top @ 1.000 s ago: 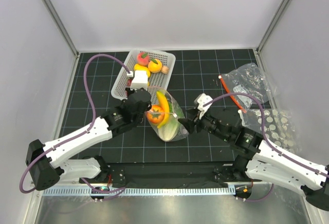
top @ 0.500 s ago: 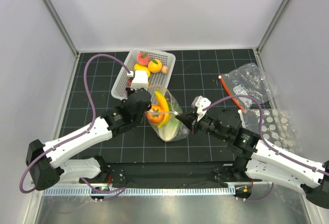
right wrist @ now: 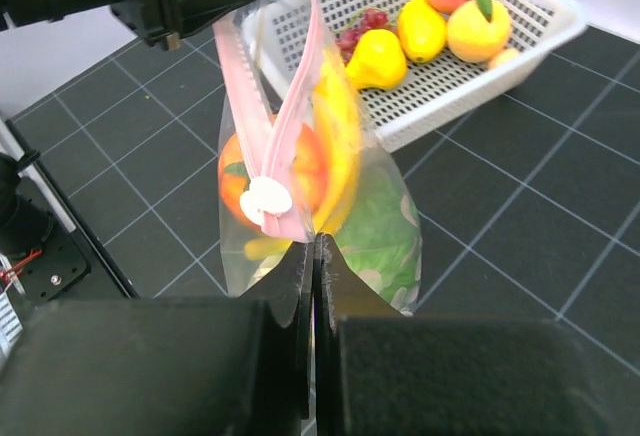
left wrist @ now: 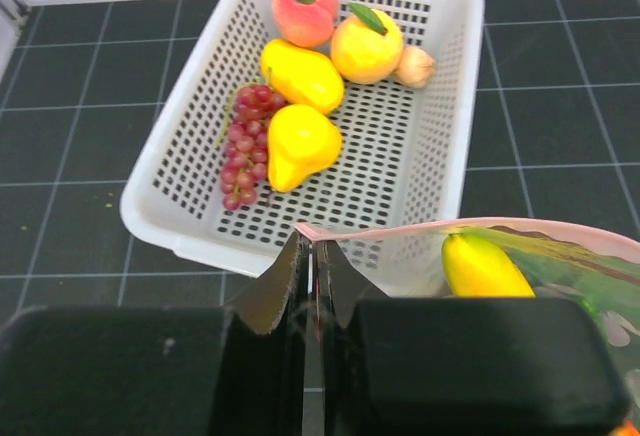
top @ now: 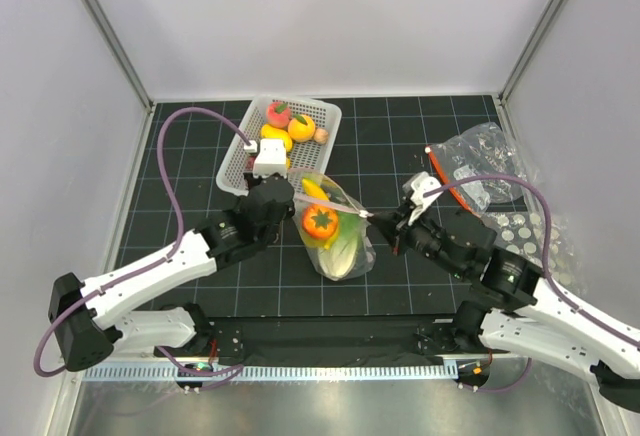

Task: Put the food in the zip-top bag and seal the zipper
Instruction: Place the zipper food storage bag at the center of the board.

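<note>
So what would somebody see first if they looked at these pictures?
Probably the bag, held up in the middle between the left gripper and the right gripper, with a bright orange fruit, a banana and a cabbage inside. Next comes the white basket behind it, holding a peach, grapes and yellow fruit.
</note>
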Robot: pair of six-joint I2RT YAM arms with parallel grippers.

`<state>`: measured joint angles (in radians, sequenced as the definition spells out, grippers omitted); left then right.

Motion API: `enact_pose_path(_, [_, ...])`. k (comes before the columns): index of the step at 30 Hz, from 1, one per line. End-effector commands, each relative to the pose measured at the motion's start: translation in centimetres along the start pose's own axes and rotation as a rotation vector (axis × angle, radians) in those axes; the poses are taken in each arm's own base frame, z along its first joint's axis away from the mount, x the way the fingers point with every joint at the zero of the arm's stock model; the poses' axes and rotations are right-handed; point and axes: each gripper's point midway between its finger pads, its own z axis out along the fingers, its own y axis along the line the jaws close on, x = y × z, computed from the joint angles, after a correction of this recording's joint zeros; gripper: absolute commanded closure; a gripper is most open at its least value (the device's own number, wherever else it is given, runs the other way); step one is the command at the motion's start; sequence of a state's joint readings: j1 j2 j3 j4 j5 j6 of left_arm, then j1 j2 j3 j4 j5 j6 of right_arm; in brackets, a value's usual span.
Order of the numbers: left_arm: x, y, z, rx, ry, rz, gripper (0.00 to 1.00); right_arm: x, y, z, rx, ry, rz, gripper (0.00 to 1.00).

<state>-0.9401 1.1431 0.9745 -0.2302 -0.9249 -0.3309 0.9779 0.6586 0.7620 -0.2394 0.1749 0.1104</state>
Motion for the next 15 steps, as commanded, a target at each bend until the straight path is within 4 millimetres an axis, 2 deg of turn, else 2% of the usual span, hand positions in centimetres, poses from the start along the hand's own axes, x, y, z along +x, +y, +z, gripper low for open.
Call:
enact_pose_path(1, [-1.9,3.1,-0.4,-0.140,-0.049,-0.039,0.91,-1.8,-2.7,-2.4,0.148,-0.050,0.052,0.99])
enact_pose_path(3, [-1.8,2.4,-0.4,-0.100,-0.037,-0.042,0.87,-1.3,-2.1,-2.1,0.116,-0.033,0.042,0.99])
enact_pose_path(5, [-1.9,1.8,-0.4,-0.065,-0.031,-0.041,0.75,-1.1,-1.4,-1.7,0.079,-0.016,0.031,0.99])
enact_pose_path(6, [-2.0,1.5,-0.5,-0.050,-0.029,-0.045,0.53,-0.8,-0.9,-1.3,0.050,0.004,0.016,0.99])
enact_pose_path(7, [-1.9,1.1,-0.5,-0.026,-0.021,-0.042,0.42,-0.7,-0.5,-1.1,0.030,0.010,0.012,0.99])
enact_pose_path(9, [-2.2,0.8,-1.0,-0.001,-0.026,-0.040,0.27,-0.3,0.1,-0.7,-0.004,0.028,0.004,0.99])
enact_pose_path(12, [-2.9,0.1,-2.4,0.078,-0.045,-0.017,0.23,-0.2,0.7,-0.6,-0.037,0.039,0.002,0.99])
enact_pose_path(15, [-3.1,-0.8,-3.6,0.186,-0.063,-0.018,0.23,-0.4,1.6,-0.6,-0.093,0.015,-0.004,0.99])
